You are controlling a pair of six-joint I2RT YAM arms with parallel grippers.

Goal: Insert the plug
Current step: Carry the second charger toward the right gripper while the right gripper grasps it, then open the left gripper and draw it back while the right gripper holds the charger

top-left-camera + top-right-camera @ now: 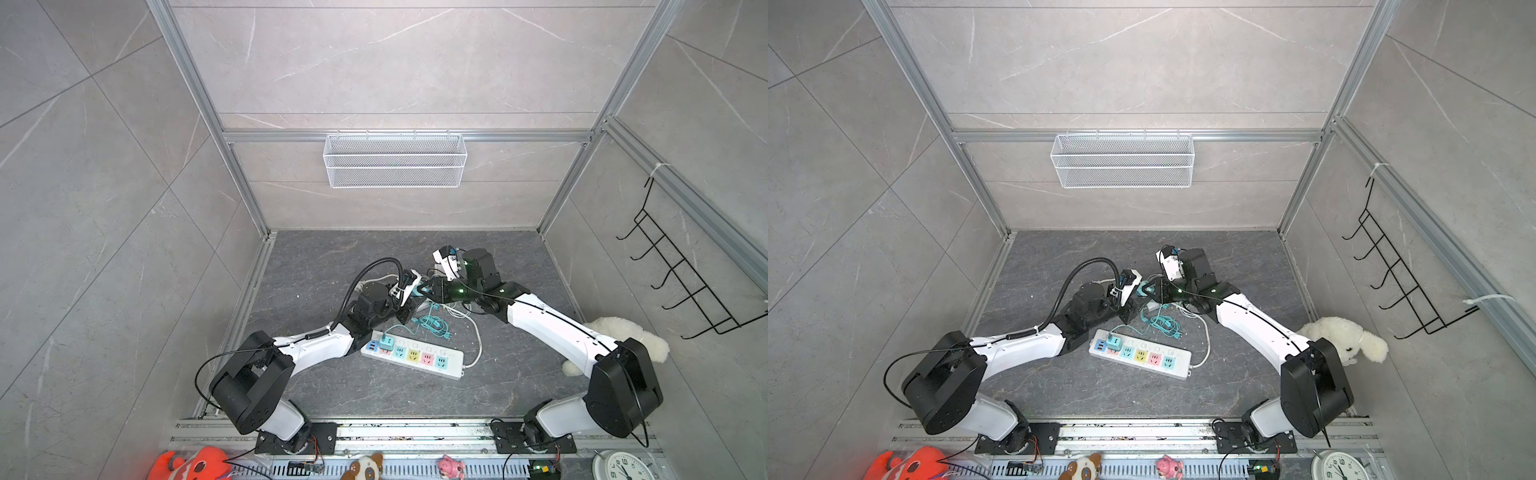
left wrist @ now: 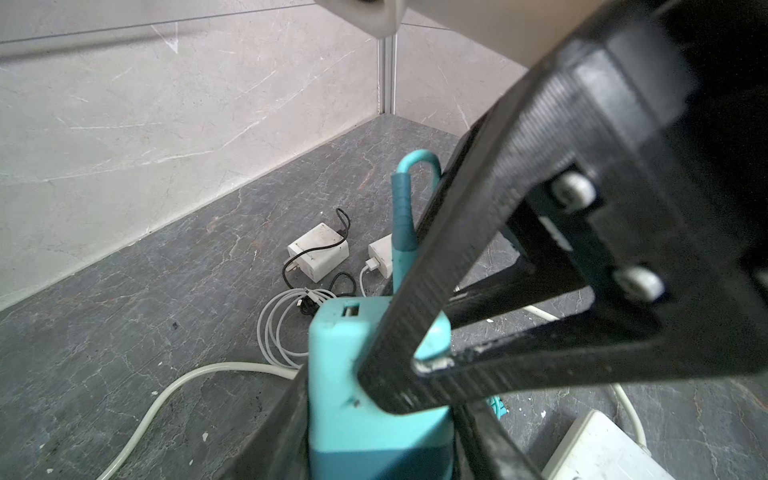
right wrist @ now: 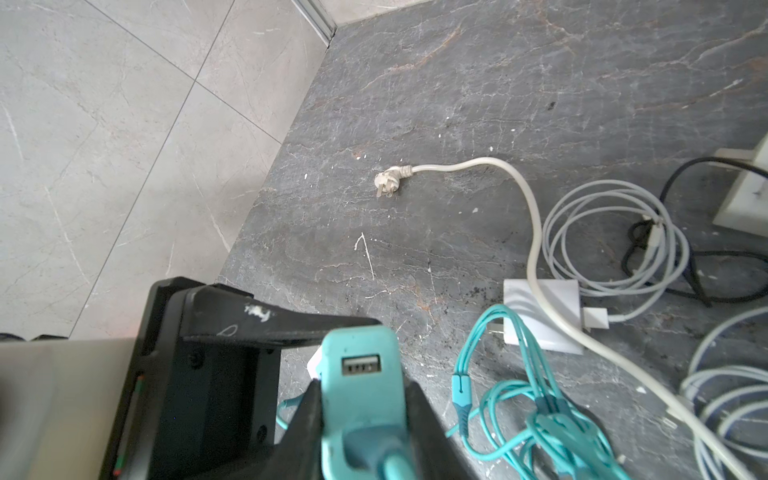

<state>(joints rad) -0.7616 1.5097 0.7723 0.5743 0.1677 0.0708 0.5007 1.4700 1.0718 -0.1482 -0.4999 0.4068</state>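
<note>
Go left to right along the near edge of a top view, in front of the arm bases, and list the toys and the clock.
orange plush toy → brown-and-white plush → pink plush → white clock

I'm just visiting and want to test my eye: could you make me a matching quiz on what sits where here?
Things: 1 teal charger; 2 power strip; 3 white plush toy; 4 wire basket.
Places: A hanging on the back wall; B clamped between jaws; C flat on the floor, mid-booth; D near the right wall.
Pairs: 1-B, 2-C, 3-D, 4-A.
</note>
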